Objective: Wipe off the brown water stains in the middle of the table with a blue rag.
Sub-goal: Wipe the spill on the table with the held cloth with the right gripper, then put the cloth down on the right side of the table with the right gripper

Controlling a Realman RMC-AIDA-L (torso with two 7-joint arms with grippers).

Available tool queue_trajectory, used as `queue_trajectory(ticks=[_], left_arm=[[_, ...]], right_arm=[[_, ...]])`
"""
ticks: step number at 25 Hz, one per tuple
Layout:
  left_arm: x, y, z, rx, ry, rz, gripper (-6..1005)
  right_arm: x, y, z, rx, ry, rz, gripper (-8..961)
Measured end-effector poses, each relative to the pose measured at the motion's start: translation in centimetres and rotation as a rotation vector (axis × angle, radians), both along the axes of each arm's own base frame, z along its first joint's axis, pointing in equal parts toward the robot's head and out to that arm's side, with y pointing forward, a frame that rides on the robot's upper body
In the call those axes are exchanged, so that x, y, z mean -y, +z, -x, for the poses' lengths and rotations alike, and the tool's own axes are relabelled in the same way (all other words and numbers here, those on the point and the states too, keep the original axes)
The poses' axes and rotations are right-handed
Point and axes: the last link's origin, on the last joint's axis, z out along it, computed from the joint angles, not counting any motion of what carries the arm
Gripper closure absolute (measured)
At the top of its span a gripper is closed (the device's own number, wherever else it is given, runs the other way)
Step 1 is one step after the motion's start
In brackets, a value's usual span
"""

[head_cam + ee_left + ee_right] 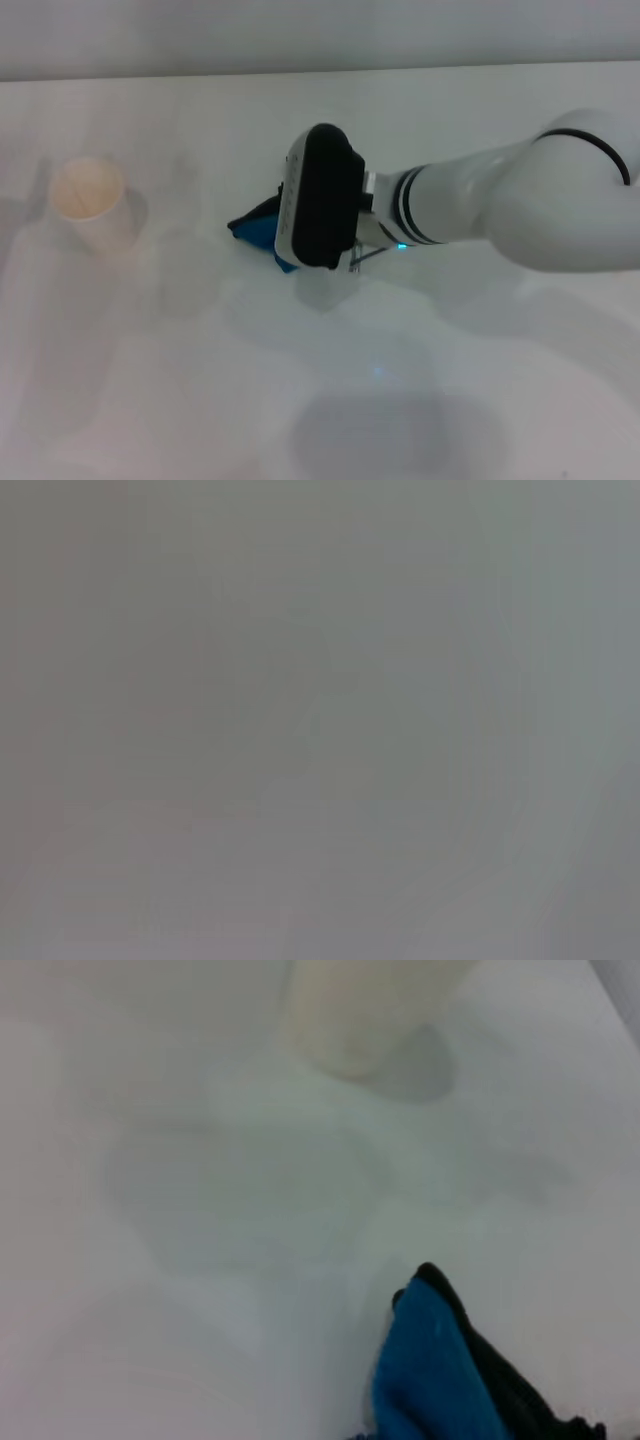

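Note:
My right arm reaches in from the right to the middle of the table [420, 120]. Its black wrist housing covers most of the blue rag [257, 231]. The right gripper [288, 243] is shut on the blue rag, which bunches out from under it onto the table. The right wrist view shows the blue rag [430, 1380], with its black edging, drawn up close to the camera. No brown water stains show in any view. Only a faint pale sheen [250, 1180] lies on the table ahead of the rag. The left gripper is out of view.
A cream paper cup [90, 203] stands upright at the left of the table, and the right wrist view shows the cup's base [365, 1015] beyond the rag. The table's far edge [320, 72] meets a grey wall. The left wrist view shows only plain grey.

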Motion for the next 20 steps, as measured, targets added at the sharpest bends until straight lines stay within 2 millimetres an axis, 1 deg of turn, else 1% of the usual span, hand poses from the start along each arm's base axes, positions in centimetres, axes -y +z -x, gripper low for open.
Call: queue_trajectory(ticks=[3,10,12,20], left_arm=[[0.0,0.0,0.0,0.0,0.0,-0.001,138],[-0.1,0.1,0.0,-0.002,-0.002,-0.002,138],[-0.1,0.1,-0.1,-0.002,-0.003,-0.002,138],[-0.2,0.1,-0.1,-0.002,-0.006,-0.001,137]], right_arm=[[-0.4,0.7,-0.8,-0.012,-0.041,-0.027,897],[-2.2,4.3,-3.3,-0.076,-0.231,-0.134,897],[-2.2,4.6,-3.5,-0.078,-0.245,-0.139,897],[-2.4,7.2,-5.4,-0.065,-0.374,-0.164,896]])
